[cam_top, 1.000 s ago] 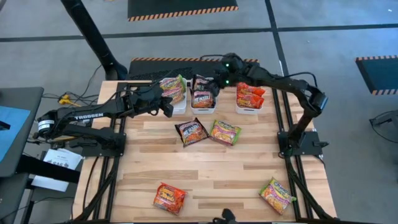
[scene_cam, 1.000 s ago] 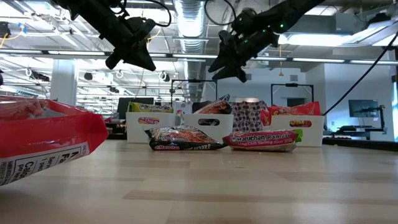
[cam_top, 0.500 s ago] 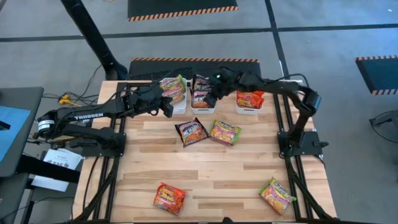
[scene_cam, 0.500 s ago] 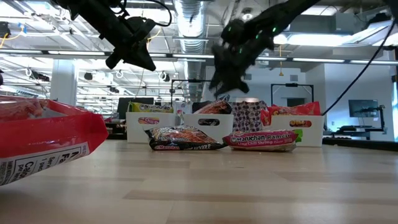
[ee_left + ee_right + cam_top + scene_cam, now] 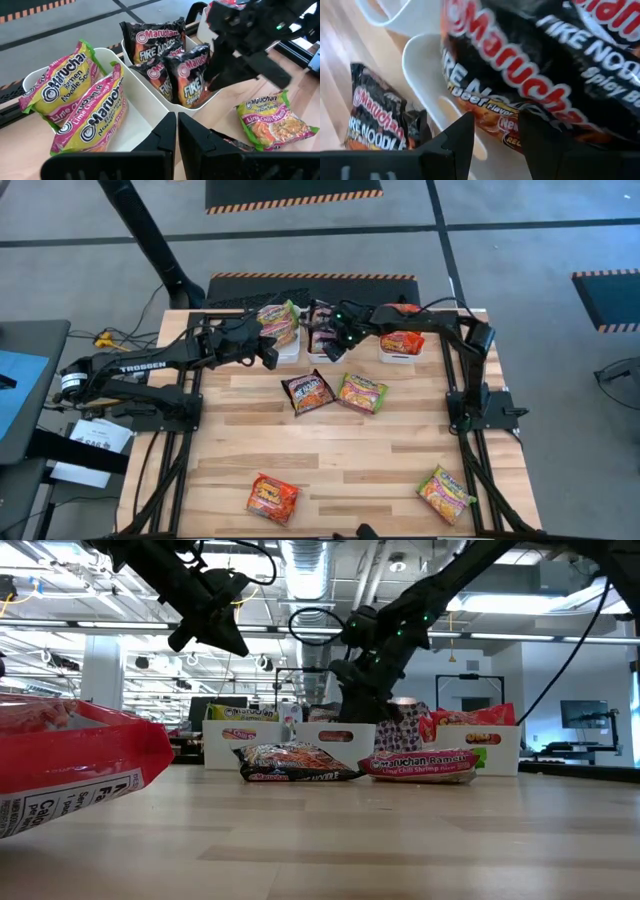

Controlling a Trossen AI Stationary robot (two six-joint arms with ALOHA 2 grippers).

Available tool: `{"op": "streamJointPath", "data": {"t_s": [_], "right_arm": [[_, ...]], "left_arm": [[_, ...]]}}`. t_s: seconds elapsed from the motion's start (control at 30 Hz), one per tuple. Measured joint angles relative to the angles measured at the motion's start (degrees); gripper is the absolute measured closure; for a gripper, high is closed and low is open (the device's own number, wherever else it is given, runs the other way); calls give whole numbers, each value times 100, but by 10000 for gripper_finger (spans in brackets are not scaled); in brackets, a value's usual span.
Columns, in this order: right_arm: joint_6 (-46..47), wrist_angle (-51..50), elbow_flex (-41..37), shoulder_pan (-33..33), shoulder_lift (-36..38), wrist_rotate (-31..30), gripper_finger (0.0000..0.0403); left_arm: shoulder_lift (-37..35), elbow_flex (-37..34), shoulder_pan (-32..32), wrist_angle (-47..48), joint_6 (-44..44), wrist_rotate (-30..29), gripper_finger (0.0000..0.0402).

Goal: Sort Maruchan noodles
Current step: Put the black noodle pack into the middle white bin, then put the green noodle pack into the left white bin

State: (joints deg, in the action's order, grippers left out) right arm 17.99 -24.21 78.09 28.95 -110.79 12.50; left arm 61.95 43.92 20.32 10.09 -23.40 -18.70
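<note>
Over by the middle tray (image 5: 322, 356) at the back of the table (image 5: 340, 470), the right gripper (image 5: 333, 345) hangs right above the dark Fire noodle packets (image 5: 172, 65) standing in it. Its fingers are apart with nothing between them, and in its wrist view one of those packets fills most of the picture. The left gripper (image 5: 270, 354) waits just beside the left tray (image 5: 137, 127), fingers pressed together and empty.

The green-yellow packets (image 5: 82, 105) are in the left tray, the red ones (image 5: 401, 340) in the right tray. Four are loose on the wood: a dark packet (image 5: 307, 391) and a lime chili one (image 5: 362, 392) side by side just in front of the trays, then a red one (image 5: 272, 498) and another green-yellow one (image 5: 445, 492) at the near edge, well apart.

My guess on handling: these are light, with crinkly slippery wrappers and a brittle noodle block inside, so a hard squeeze would probably crack it. Grabbing a sealed edge or across a corner seems safest, though a flat packet gives the fingers little to get under.

The tray walls are what's in the way, and the two loose packets in the middle nearly touch, so picking one could nudge the other.
</note>
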Motion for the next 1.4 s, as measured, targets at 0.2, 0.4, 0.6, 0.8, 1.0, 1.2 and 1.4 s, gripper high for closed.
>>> {"op": "streamJointPath", "data": {"t_s": [0.2, 0.4, 0.6, 0.8, 1.0, 1.2, 1.4], "right_arm": [[195, -128, 227, 44, -231, 217, 224], [112, -435, 377, 5, 83, 58, 224], [58, -616, 417, 44, 501, 70, 223], [-217, -908, 422, 35, 1061, 416, 223], [-348, -987, 424, 38, 1425, 640, 223], [-391, -1372, 424, -60, 1588, 1237, 219], [250, -2207, 424, -402, 1644, 1481, 205]], "left_arm": [[0, 0, 0, 4, -3, -4, 397], [0, 0, -2, 5, -17, -4, 397], [0, 0, -1, 151, -31, 44, 397], [0, 0, -2, 157, -281, 194, 397], [0, 2, 0, -14, -395, 266, 397], [0, 2, 56, -35, -323, 1005, 369], [0, 2, 166, -50, -457, 1531, 305]]}}
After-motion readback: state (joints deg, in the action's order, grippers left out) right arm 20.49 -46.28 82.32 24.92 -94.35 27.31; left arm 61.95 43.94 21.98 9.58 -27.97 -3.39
